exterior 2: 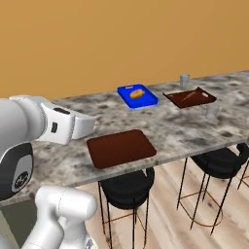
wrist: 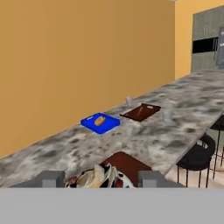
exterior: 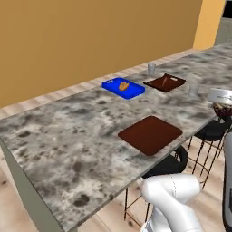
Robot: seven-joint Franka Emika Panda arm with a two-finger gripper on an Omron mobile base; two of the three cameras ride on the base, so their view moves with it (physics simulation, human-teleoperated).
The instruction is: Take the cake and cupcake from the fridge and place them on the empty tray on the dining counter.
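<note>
The cupcake (wrist: 98, 178) is pinched between the fingers (wrist: 51, 179), nearest the hand camera. Beyond it, the empty reddish-brown tray (exterior: 150, 134) is seen on the speckled tabletop (exterior: 68, 136) near its front edge. A blue tray (exterior 2: 137, 96) is set farther back.

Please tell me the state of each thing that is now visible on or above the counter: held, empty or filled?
gripper: closed on the cupcake.
cupcake: held in the gripper, not yet on the tray.
tray: empty, lying flat on the dining counter.
blue tray: holds one orange item.
</note>
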